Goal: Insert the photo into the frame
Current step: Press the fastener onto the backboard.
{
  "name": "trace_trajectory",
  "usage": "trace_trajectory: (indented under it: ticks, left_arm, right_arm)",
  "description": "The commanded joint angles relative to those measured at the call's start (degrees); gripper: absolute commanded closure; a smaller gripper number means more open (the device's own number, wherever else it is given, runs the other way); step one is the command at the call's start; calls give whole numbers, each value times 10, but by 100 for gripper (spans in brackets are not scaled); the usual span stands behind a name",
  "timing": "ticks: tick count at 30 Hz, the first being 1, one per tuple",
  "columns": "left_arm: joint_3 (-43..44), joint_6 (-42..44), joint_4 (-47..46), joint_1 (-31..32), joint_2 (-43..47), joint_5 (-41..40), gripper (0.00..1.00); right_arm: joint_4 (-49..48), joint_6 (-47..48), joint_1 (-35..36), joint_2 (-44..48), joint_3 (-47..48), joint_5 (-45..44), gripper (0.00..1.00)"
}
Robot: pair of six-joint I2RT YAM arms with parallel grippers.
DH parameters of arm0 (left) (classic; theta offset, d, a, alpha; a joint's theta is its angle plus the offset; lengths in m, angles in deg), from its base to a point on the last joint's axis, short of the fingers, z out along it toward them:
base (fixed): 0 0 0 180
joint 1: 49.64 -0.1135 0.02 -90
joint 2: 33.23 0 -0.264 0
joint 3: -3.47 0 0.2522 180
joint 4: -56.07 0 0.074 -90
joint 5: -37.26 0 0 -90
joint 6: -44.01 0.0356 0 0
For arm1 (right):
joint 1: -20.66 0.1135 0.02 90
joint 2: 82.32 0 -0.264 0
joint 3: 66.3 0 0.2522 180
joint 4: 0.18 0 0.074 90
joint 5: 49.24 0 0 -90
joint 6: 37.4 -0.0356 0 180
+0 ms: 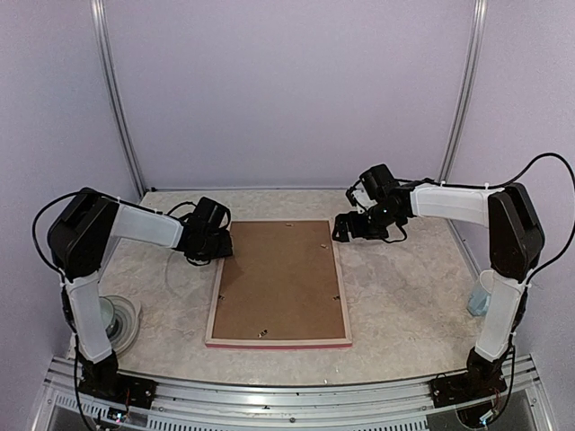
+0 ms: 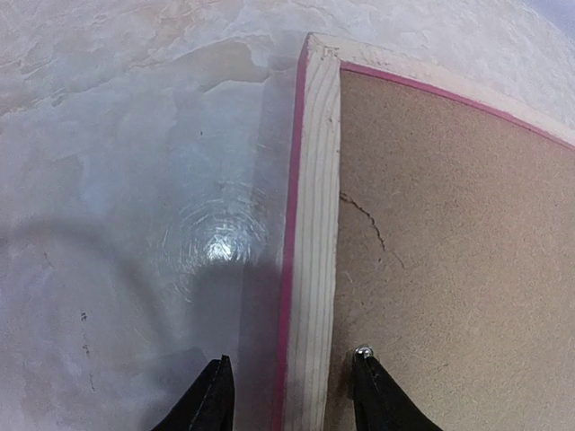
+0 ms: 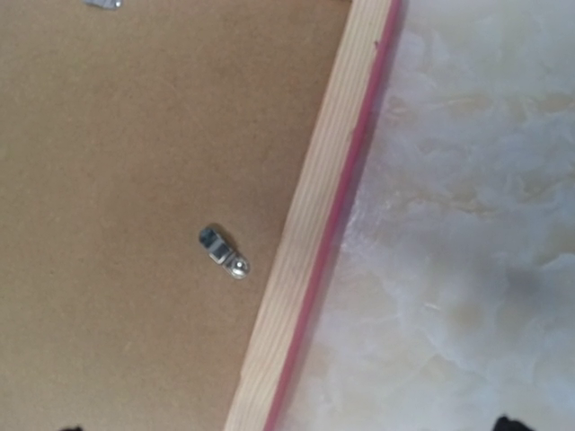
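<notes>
The frame [image 1: 278, 340] lies flat near the middle of the table [image 1: 404, 296], back up and pink-red face down. Only its pale wooden rear edge and a thin pink line along the sides show. Its long axis runs from near to far, with the short ends facing the near edge of the table and the back wall. The brown backing board [image 1: 280, 278] sits inside it, with a small metal turn clip [image 3: 223, 251] lying on the board near the right rail. The photo is not visible in any view, so I cannot tell whether it is under the board or somewhere else. Lying face down probably serves to expose the board and clips that have to be worked for the print to go in. The left gripper [image 1: 223, 244] is at the far left corner, its fingers [image 2: 211, 400] about halfway apart and straddling the left rail. One tip is over the table and the other over the board, and there is a gap on each side, so it holds nothing. The right gripper [image 1: 343, 229] hovers above the far right corner. It is spread wide and empty, with only its tips showing at the edges of its own view.
</notes>
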Motion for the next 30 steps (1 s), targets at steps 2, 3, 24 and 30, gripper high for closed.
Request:
trace_trajectory:
  ticks: [2, 3, 24, 30]
  left_arm:
    - [-13, -2, 11, -2, 21, 2, 55]
    - [-13, -2, 11, -2, 21, 6, 55]
    - [-14, -8, 8, 4, 19, 21, 55]
    - [-19, -10, 10, 6, 18, 22, 55]
  right_arm:
    - [-7, -6, -3, 13, -10, 3, 1]
    - [-7, -6, -3, 13, -10, 3, 1]
    - [-2, -2, -3, 7, -3, 2, 1]
    - [-2, -1, -3, 3, 0, 3, 1]
